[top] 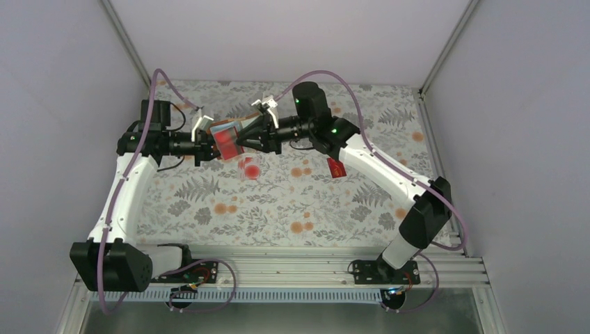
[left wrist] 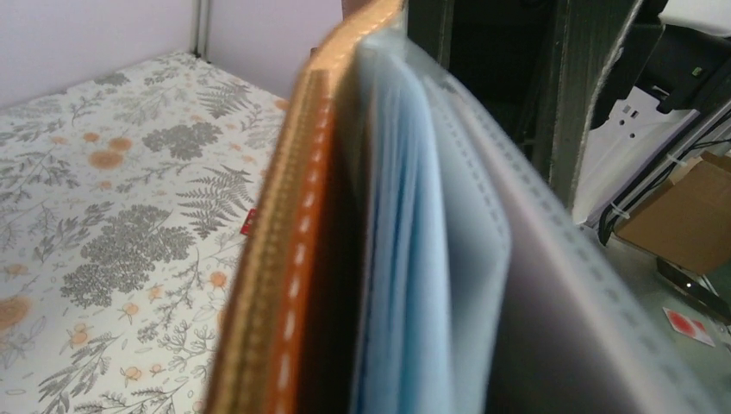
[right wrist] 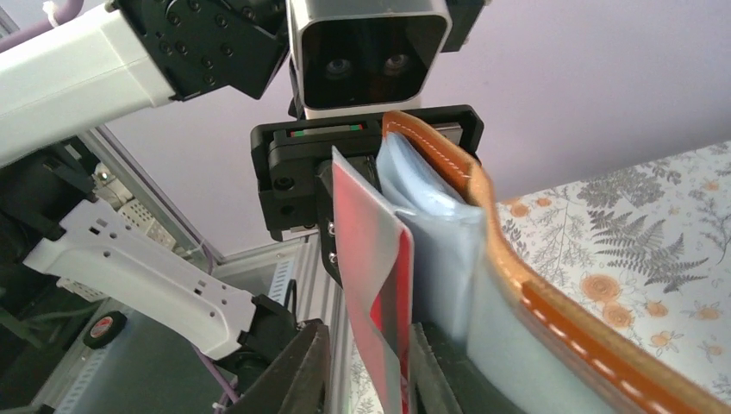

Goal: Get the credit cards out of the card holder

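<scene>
My left gripper [top: 209,147] holds the brown leather card holder [top: 221,132] up in the air, open. In the left wrist view the holder [left wrist: 284,259] and its grey-blue sleeves [left wrist: 431,259] fill the frame and hide the fingers. A red card [right wrist: 372,259] sticks out of a sleeve. My right gripper [right wrist: 369,332] has one finger on each side of this card, with a gap showing. The pale card with red blotches [top: 249,168] shows blurred just below the grippers. Another red card [top: 337,168] lies on the table under the right arm.
The floral tablecloth [top: 278,209] covers the table. Pale walls close it in at the left, back and right. A metal rail [top: 313,268] carrying the arm bases runs along the near edge. Purple cables loop over both arms.
</scene>
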